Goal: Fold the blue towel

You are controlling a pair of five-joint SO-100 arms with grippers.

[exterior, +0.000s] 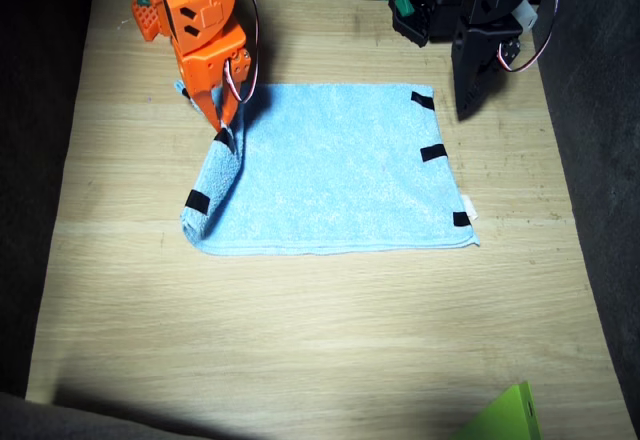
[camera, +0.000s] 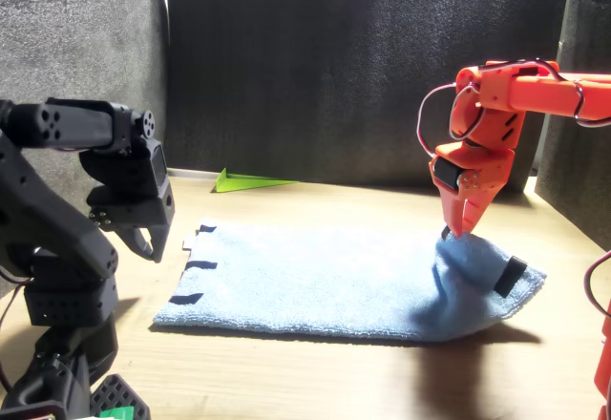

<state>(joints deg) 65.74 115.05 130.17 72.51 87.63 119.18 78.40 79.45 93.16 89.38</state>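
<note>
One blue towel (exterior: pixel 330 170) lies on a pale wood-grain surface (exterior: pixel 300 340) with dark walls around it
The orange right gripper (exterior: pixel 222 125) has its jaws pinched on the towel's raised, curled short edge; the black left gripper (camera: pixel 143 241), jaws slightly parted, hangs beside the opposite taped edge

There was one blue towel (exterior: pixel 330 170) with six black tape marks (exterior: pixel 432 152), two arms, and one green flat piece (exterior: pixel 505 418).
</note>
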